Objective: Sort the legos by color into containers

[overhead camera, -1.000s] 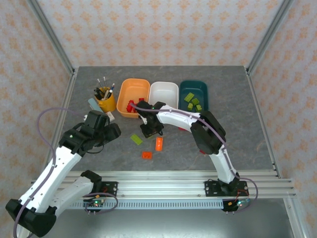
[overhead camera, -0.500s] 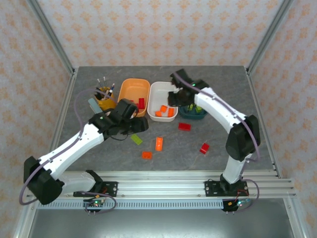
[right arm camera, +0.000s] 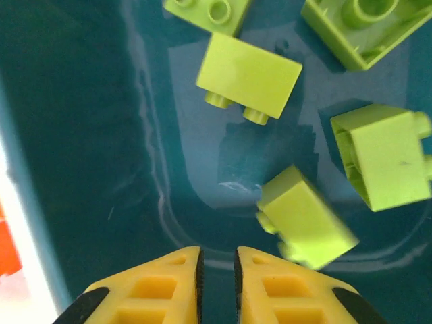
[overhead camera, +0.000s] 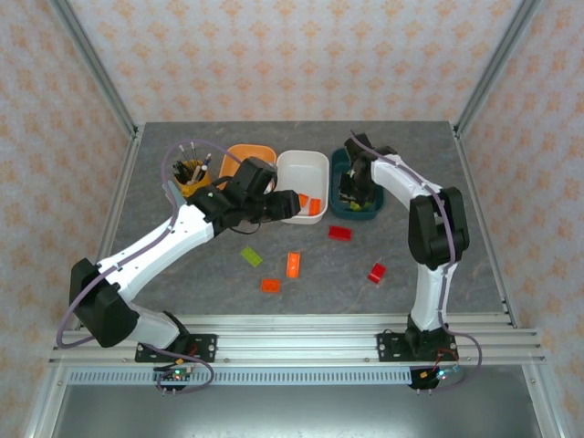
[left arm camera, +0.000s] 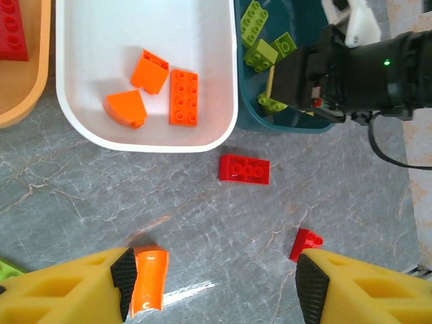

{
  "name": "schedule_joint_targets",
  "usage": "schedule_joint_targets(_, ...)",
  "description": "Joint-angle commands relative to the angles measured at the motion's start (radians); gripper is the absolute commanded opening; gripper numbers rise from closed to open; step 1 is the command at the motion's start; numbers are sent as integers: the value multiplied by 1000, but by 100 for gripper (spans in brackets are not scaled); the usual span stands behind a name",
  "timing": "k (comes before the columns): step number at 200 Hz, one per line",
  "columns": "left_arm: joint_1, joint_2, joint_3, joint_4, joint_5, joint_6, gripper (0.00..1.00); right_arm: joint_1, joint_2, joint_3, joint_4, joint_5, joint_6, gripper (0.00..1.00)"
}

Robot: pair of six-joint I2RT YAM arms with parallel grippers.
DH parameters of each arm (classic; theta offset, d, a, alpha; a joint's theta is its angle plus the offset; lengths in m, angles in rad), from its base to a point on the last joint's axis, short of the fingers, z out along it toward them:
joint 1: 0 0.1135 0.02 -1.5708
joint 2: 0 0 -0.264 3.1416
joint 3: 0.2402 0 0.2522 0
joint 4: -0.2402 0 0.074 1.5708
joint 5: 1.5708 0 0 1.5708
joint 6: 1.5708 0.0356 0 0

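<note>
sorting looks well along but not finished: the white tub [left arm camera: 101,40] holds three orange legos [left arm camera: 183,96], the teal tub [right arm camera: 81,101] holds several lime green legos [right arm camera: 248,73], and a red lego [left arm camera: 13,27] lies in the orange tub [left arm camera: 23,88]. five small studded pieces lie loose on the tabletop [overhead camera: 182,274] in front of the tubs: two red bricks [left arm camera: 244,169], two orange bricks [overhead camera: 293,265] and one lime green brick [overhead camera: 250,256]. the left tool [left arm camera: 216,273] hangs over them, fingers apart and empty. the right tool [right arm camera: 217,256], fingers together on nothing, sits low in the teal tub.
</note>
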State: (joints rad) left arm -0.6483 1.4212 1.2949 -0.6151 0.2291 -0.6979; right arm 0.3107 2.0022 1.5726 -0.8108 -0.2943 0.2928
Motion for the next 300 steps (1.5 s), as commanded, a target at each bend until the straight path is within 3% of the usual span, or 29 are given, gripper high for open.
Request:
schedule_joint_targets(1, -8, -4, 21, 6, -11, 13, 67, -15, 13, 49, -9, -7, 25, 21)
schedule_joint_targets(34, -7, -21, 11, -9, -25, 8, 67, -17, -36, 60, -4, 0, 10, 24)
schedule_joint_targets(57, -8, -42, -8, -23, -34, 5, 68, -11, -156, 27, 32, 19, 8, 29)
schedule_joint_targets(98, -7, -112, -93, -58, -38, 6, 71, 70, -455, -207, 129, 9, -14, 42)
schedule_joint_targets(151, -27, -154, -201, -136, -29, 66, 72, 245, -772, -538, 107, -77, 44, 68)
schedule_joint_targets(219, -215, 153, -114, -146, -85, 41, 73, 322, -877, -653, -10, -149, 62, 71)
schedule_joint_targets(260, -231, 330, -34, -177, -147, -17, 74, 321, -983, -701, -11, -198, 92, 71)
schedule_joint_targets(300, -231, 448, -3, -160, -172, -21, 68, 321, -1084, -714, -34, -161, 136, 71)
